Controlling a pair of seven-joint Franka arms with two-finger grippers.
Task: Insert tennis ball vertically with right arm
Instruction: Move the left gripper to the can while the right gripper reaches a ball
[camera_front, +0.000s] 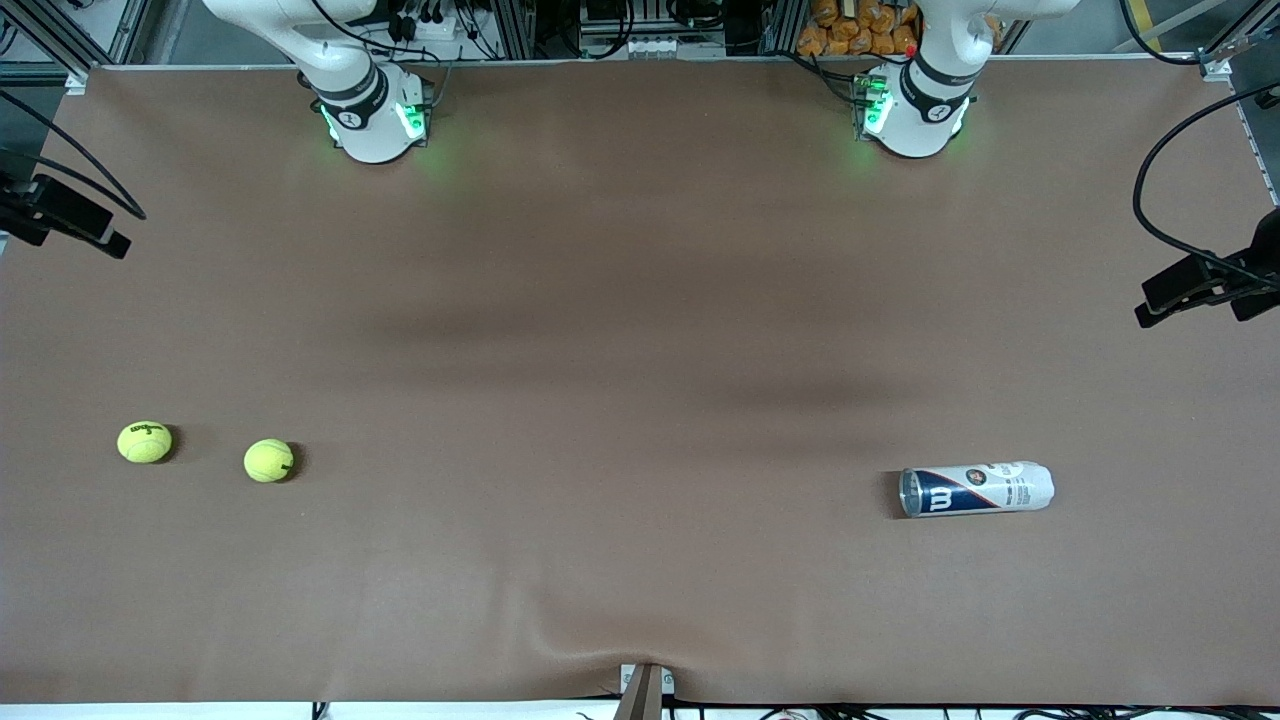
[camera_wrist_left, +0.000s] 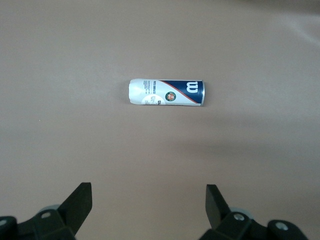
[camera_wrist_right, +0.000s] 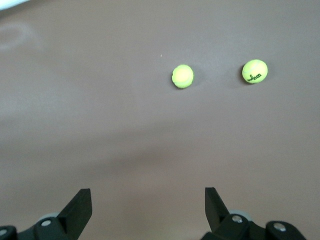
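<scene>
Two yellow-green tennis balls lie on the brown table toward the right arm's end: one with a black logo (camera_front: 144, 442) (camera_wrist_right: 254, 71) and a plainer one (camera_front: 269, 460) (camera_wrist_right: 182, 76) beside it. A white and blue ball can (camera_front: 976, 489) (camera_wrist_left: 166, 92) lies on its side toward the left arm's end, its dark open mouth facing the table's middle. My right gripper (camera_wrist_right: 146, 192) hangs high over the table, open and empty, well apart from the balls. My left gripper (camera_wrist_left: 148, 187) waits high over the table, open and empty, the can far below it. The arms' bases and both grippers show in the front view.
My black grippers hang over both ends of the table (camera_front: 70, 215) (camera_front: 1200, 280). The brown mat (camera_front: 640, 330) has a wrinkle near its front edge, where a small clamp (camera_front: 643, 690) sits. Wide bare mat lies between the balls and the can.
</scene>
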